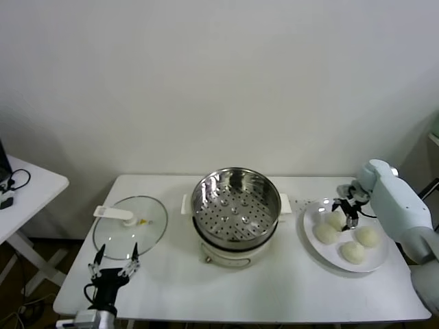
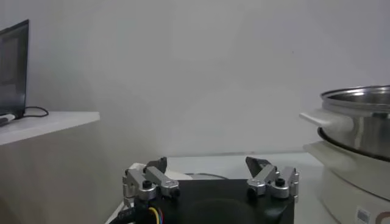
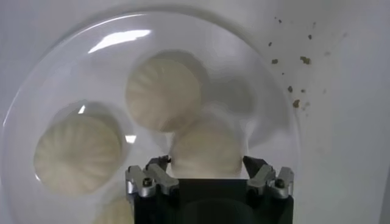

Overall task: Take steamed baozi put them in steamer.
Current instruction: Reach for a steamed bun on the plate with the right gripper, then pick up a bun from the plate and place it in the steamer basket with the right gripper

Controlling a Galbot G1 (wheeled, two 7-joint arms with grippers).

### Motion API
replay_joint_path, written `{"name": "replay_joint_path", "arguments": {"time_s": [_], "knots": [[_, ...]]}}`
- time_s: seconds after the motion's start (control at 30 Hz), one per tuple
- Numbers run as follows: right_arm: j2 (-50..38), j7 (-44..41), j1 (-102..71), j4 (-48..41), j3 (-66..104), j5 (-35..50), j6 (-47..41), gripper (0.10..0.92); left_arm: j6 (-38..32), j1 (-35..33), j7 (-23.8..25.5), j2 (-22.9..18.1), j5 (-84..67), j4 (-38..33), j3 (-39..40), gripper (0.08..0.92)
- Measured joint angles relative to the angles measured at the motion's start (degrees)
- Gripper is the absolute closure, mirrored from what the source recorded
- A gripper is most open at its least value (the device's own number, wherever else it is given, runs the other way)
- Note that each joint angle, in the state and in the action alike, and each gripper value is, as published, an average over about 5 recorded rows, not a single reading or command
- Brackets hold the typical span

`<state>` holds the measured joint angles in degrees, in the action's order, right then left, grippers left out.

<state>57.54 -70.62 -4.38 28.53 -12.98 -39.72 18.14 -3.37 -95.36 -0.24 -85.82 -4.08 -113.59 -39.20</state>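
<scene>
Baozi (image 1: pixel 346 237), four pleated, cream-white dough buns, sit on a flat white plate (image 1: pixel 312 240) at the table's right, the right gripper (image 1: pixel 346 209) poised directly above the far one (image 3: pixel 206 149). Its fingers flank that bun, though whether they touch it yet cannot be told. The shiny perforated steel steamer (image 1: pixel 236 209) stands empty to the left, mid-table. The left gripper (image 1: pixel 114 264) idles spread wide near the glass lid (image 1: pixel 130 226).
</scene>
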Motion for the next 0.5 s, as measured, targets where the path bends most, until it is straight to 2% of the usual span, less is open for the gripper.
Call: {"name": "replay_joint_path", "arguments": {"time_s": [0.17,0.5], "knots": [[0.11,0.01,-0.09,0.00,0.21,-0.08,-0.13,0.352,-0.07,-0.03,-0.02,-0.11,0.00,0.04,0.04,0.177],[-0.48,-0.36,0.79,0.83,-0.14,0.60,0.03,0.358,-0.29,-0.21,-0.04,-0.13,-0.11,0.12,-0.06,0.177]]}}
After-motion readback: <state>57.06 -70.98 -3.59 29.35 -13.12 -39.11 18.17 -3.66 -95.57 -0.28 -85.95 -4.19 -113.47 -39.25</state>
